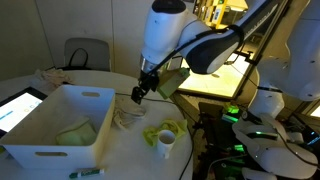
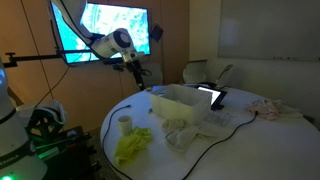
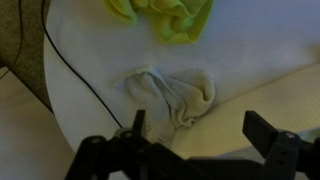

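Jaws wide abv white cloth point(image 3: 176, 96)

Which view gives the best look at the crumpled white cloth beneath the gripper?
The wrist view: the white cloth lies centred just beyond the gripper's open jaws, folds clear, apart from the yellow cloth. In both exterior views the cloth is only a small pale lump beside the white bin.
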Robot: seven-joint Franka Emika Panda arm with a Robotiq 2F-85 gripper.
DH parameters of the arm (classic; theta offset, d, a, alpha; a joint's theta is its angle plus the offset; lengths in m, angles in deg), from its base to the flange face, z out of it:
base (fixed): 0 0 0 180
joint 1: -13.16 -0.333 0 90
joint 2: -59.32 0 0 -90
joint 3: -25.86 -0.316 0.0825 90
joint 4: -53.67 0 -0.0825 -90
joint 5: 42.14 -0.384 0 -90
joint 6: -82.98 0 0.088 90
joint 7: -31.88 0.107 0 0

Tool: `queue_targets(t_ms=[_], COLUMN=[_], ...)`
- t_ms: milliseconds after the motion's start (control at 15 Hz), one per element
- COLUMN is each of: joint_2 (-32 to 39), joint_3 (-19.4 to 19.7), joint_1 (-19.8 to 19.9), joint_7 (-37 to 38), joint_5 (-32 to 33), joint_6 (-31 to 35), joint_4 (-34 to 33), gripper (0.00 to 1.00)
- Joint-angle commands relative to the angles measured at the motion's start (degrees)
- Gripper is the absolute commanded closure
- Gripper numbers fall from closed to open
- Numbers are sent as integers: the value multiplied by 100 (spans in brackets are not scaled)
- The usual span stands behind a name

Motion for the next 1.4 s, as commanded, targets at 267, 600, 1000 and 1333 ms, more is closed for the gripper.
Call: queue_targets(t_ms=[267,600,1000,1333], joint_2=[295,1222,2208,2687], joint_3=[-258,-332,-334,-293], joint_1=[-362,-804,-1438,-1813], joint_7=[477,1235,1393,1188], joint_5=[1087,1915,2224,2313], joint_6=[628,1294,1783,2025], joint_4=[710,604,157,-423], gripper=[0,0,0,0])
